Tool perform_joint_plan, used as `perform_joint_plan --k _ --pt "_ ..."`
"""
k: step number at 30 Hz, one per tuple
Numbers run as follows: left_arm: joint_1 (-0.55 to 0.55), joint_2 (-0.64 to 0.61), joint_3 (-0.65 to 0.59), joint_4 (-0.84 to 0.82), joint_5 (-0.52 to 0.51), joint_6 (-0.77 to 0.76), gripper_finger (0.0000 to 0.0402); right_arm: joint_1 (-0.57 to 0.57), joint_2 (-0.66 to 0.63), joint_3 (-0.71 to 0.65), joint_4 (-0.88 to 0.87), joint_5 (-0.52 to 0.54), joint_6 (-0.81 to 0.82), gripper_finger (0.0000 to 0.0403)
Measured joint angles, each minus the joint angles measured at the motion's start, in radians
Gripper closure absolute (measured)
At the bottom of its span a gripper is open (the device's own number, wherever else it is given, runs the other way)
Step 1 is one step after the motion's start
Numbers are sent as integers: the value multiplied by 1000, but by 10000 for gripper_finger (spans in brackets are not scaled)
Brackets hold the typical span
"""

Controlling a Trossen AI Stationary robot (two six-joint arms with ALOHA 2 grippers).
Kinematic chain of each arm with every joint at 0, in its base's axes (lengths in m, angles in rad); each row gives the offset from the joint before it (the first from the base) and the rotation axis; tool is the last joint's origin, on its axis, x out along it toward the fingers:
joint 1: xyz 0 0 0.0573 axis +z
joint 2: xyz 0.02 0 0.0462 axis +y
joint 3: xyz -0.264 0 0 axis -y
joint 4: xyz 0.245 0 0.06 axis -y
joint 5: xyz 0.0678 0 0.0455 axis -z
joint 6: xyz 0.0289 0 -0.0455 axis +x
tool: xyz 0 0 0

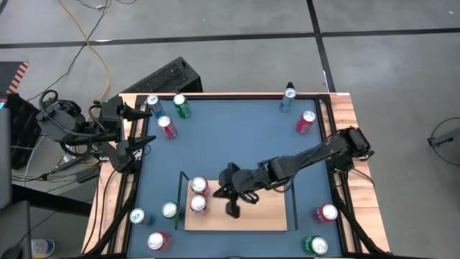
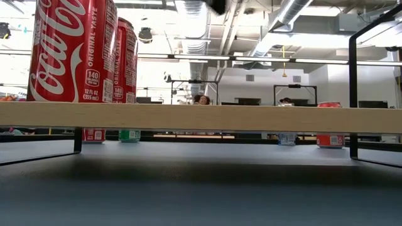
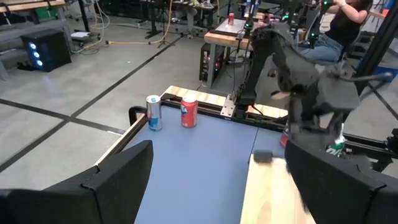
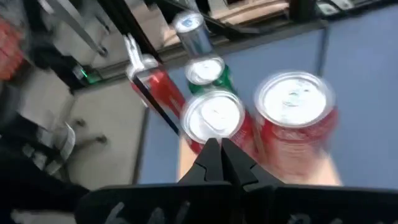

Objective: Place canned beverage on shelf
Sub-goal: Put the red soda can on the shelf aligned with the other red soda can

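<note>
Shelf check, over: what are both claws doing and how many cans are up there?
Right gripper shut, empty, above the shelf beside two red cans. Left gripper open, parked at table's left edge. Nothing blocking the board.

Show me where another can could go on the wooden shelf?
The shelf is bare from the right gripper across to its right rail. It is crowded at the left end, where two red cans stand together. The left gripper waits open at the table's left edge.

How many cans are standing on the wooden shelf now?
2. Both cans stand at the shelf's left end: one nearer the far edge, one just in front.
</note>
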Motion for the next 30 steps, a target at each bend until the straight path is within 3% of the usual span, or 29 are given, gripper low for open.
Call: perform_joint_plan --k 5,10,20,25,30 --pt "0 0 0 2 0 6 50 -18 -52 123 -186 6 -59 403" --pt "0 0 0 4 0 6 50 -35 -121 200 -239 16 -140 403" --pt "0 0 0 52 0 -1 50 -72 -372 223 -329 43 -278 403" --pt "0 0 0 63 0 -1 50 -77 -524 225 -545 218 -257 403" --pt "0 0 0 63 0 -2 50 -77 -641 224 -904 423 20 403"
